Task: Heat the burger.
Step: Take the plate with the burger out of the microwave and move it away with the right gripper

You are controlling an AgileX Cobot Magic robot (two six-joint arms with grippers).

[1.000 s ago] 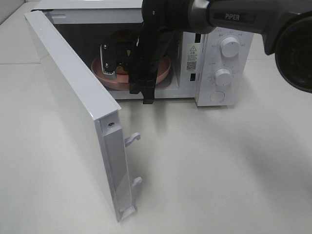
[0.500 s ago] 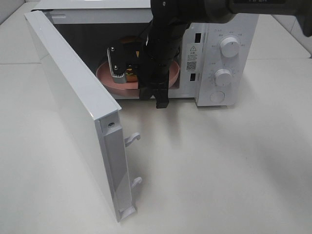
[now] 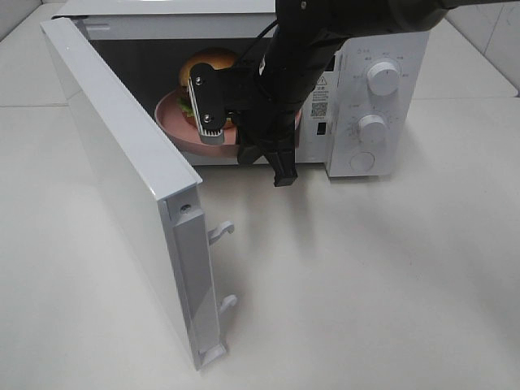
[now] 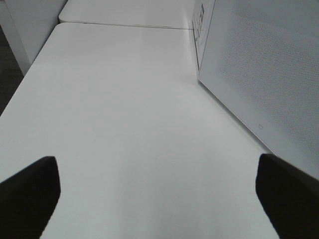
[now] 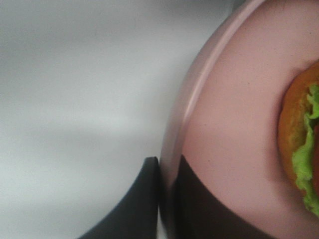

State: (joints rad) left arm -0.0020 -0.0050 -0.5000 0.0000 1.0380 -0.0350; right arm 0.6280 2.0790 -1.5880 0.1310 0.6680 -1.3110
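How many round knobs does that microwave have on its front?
2 knobs, both on the microwave panel right of the opening: an upper knob and a lower knob. Beneath them sits a round button.

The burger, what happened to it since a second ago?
The right gripper, clamped on the pink plate's rim, shifted right and turned, so the burger now shows behind it inside the microwave. The door stayed open and the left gripper stayed away, open.
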